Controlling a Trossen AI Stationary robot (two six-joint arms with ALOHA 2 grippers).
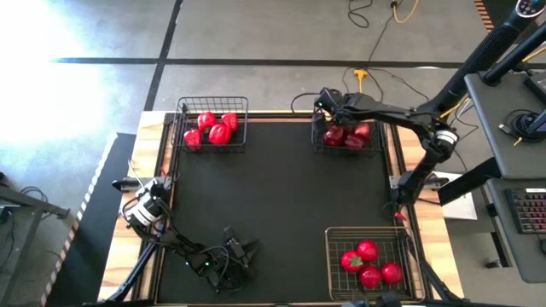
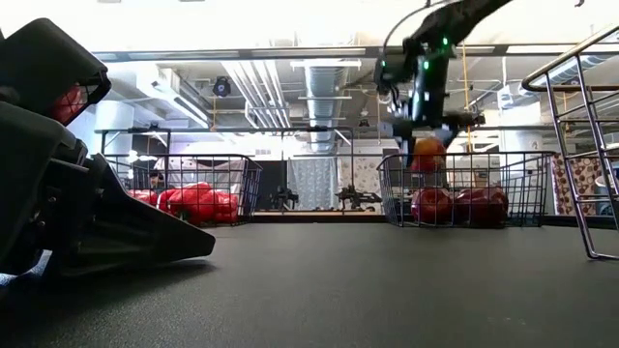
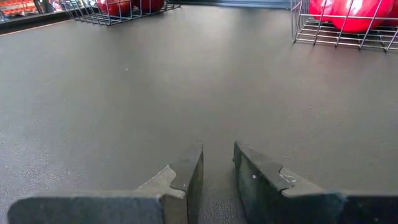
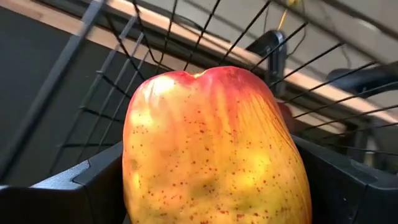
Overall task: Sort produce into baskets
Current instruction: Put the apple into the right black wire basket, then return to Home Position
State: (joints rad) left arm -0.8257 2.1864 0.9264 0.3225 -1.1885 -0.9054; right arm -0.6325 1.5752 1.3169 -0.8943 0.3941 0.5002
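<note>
My right gripper [image 1: 328, 107] is over the far right basket [image 1: 378, 147] and is shut on a yellow-and-red apple [image 4: 211, 149]. In the low view the apple [image 2: 428, 153] hangs about level with that basket's rim [image 2: 464, 155], above dark maroon fruits [image 2: 455, 206]. The far left basket [image 1: 241, 128] holds red peppers [image 1: 215, 130]. The near right basket [image 1: 334, 256] holds tomatoes [image 1: 368, 263]. My left gripper [image 3: 217, 174] is open and empty, low over the mat near the table's near left [image 1: 246, 250]. My right gripper pinches the apple between its two fingers [image 4: 81, 186], one on each of the apple's opposite sides [image 4: 134, 180]. The fingers slant down from above. The apple is lifted clear and touches neither the basket nor the fruits below it.
The black mat [image 1: 281, 196] between the three baskets is bare. Cables [image 1: 375, 51] lie on the floor beyond the table's far edge. A desk with a keyboard [image 1: 529, 209] stands to the right of the table.
</note>
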